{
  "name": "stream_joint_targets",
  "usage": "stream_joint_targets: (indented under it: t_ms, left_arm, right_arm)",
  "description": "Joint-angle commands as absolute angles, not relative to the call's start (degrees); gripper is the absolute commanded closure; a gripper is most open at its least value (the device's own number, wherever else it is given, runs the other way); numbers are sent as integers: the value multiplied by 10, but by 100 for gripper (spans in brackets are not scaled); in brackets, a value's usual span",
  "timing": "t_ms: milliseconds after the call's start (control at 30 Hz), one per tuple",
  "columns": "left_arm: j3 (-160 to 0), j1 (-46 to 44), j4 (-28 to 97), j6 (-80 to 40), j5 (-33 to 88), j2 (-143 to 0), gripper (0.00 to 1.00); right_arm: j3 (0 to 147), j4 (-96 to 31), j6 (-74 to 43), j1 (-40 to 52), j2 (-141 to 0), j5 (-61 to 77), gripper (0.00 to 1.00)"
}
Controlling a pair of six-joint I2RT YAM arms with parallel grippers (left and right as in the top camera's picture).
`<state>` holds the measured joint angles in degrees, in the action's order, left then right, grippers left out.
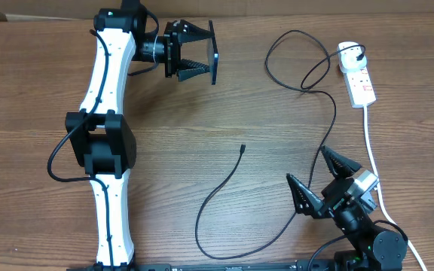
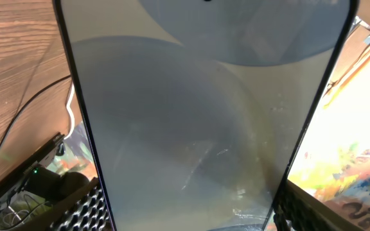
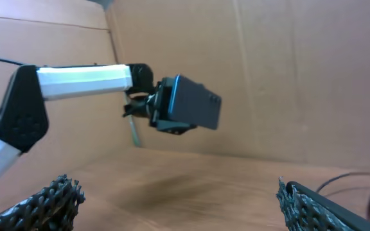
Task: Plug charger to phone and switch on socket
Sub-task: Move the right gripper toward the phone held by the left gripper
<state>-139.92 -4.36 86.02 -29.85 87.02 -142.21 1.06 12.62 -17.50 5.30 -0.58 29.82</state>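
From overhead, straight down; from left wrist, tight against the phone [image 2: 198, 128]; from right wrist, low, ahead toward left gripper [image 1: 209, 53], shared by 2 views.

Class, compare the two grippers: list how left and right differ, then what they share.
The left gripper grips the phone by its edges; the right gripper is open and empty. The left gripper is stretched far out; the right gripper is tucked back beside the white cord. Both are black and two-fingered.

The left arm [image 1: 108, 64] has white links, black joints [image 1: 104, 147] and a black end effector [image 1: 206, 51].
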Motion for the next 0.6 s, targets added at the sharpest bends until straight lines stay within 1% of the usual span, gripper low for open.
stream_joint_targets:
  t_ms: [0, 133, 233, 433, 500, 567]
  left_arm:
    - [-1417, -40, 862, -299, 906, -1418, 29]
    - [-1417, -40, 862, -299, 906, -1418, 30]
    - [-1417, -40, 862, -302, 906, -1418, 30]
    - [-1417, -41, 862, -331, 906, -1418, 29]
    - [-1417, -41, 862, -335, 906, -1418, 29]
    - [-1417, -41, 862, -335, 906, -1418, 29]
  right_arm:
    - [41, 96, -200, 55, -4, 304, 0]
    - [95, -2, -155, 55, -30, 275, 0]
    - [167, -93, -112, 55, -81, 247, 0]
    - [349, -293, -79, 55, -260, 130, 0]
    - [407, -338, -70, 55, -336, 150, 0]
    - [440, -348, -75, 55, -397, 232, 0]
